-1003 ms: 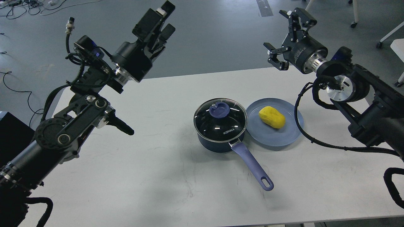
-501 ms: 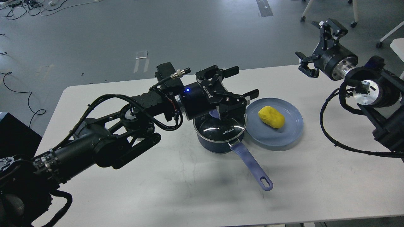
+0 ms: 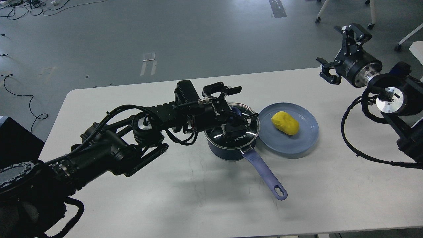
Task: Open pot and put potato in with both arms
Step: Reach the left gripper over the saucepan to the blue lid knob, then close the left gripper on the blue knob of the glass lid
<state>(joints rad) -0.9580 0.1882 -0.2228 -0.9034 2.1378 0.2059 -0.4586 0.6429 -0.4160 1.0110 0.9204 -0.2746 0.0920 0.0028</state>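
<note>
"KONKA" stands in white on the glass lid [image 3: 240, 135] of the pot [image 3: 228, 150].

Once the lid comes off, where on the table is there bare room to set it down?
Bare tabletop lies in front of the pot, on both sides of its handle, and behind the plate. It is crowded around the lid, where the left gripper hovers.
</note>
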